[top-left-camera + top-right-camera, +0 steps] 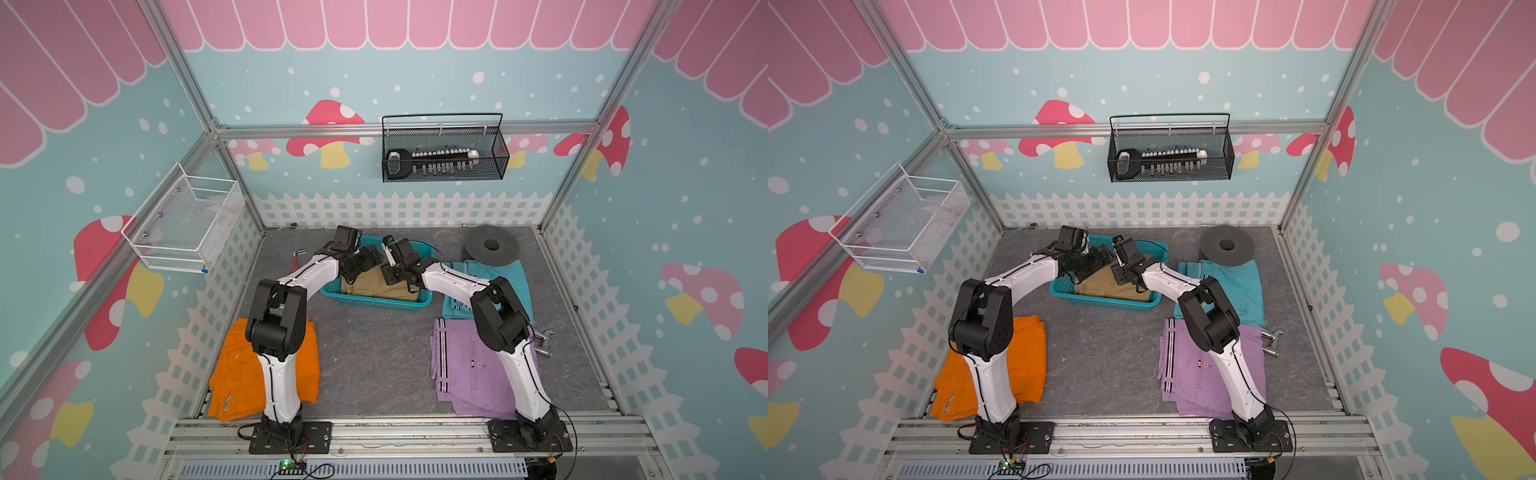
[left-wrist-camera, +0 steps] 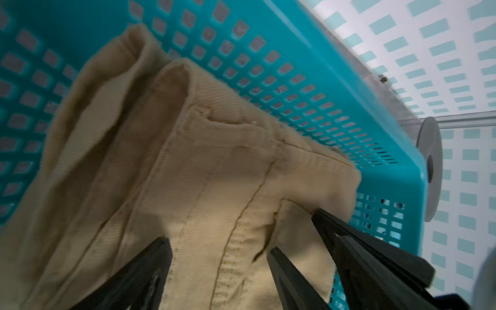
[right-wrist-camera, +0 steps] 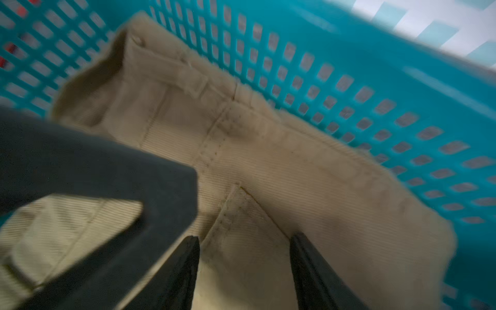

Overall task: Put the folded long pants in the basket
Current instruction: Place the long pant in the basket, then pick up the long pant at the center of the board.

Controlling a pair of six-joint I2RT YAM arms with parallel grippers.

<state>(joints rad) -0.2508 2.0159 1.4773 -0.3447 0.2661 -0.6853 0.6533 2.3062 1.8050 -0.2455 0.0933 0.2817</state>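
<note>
**Tan pants (image 1: pixel 376 283) in, three pairs left**

They lie inside the turquoise basket (image 1: pixel 376 306), which is why I have my left gripper (image 2: pixel 228 241) spread wide above them, holding nothing. My right gripper (image 3: pixel 245 236) stands partly open over the same cloth, gripping nothing I can see. Orange pants (image 1: pixel 235 365), lilac pants (image 1: pixel 469 368) and teal pants (image 1: pixel 509 282) sit outside on the desk (image 1: pixel 374 365).

Tan pants (image 1: pixel 374 286) seemingly cover basket (image 1: pixel 374 304) floor
</note>
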